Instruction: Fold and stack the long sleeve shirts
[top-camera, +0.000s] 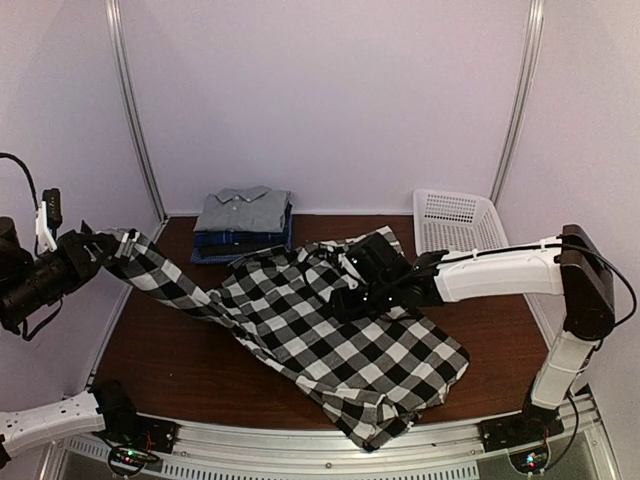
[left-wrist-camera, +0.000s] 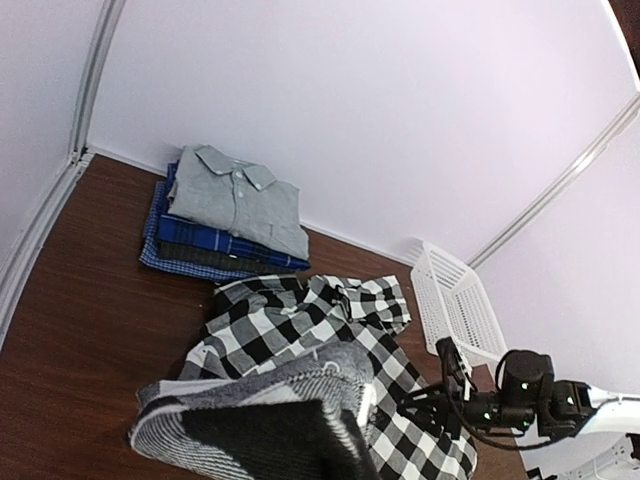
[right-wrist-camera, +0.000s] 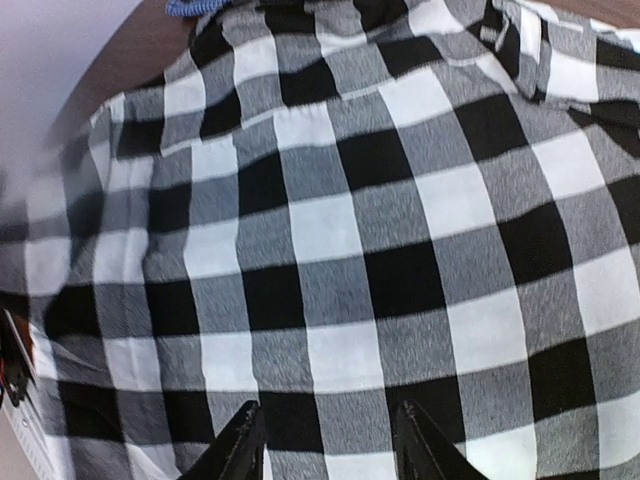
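Right wrist view showed my right gripper (right-wrist-camera: 330, 452) with fingers (right-wrist-camera: 240, 450) apart, just above the checked shirt (right-wrist-camera: 340, 250) spread beneath them. My left gripper (top-camera: 112, 243) was clamped on its sleeve (top-camera: 165, 280), raised off to the side. Beyond my fingers sat the folded stack (top-camera: 240, 243), grey shirt (top-camera: 243, 208) on top.

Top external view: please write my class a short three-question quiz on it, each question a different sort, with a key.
1. True or false: the left claw grips the black-and-white check shirt by a sleeve.
2. Which colour of shirt tops the folded stack? A grey, B red, C yellow.
3. Fill in: the white basket stands at the table's far ____ corner.

Key: 1 true; 2 A, the grey shirt; 3 right.
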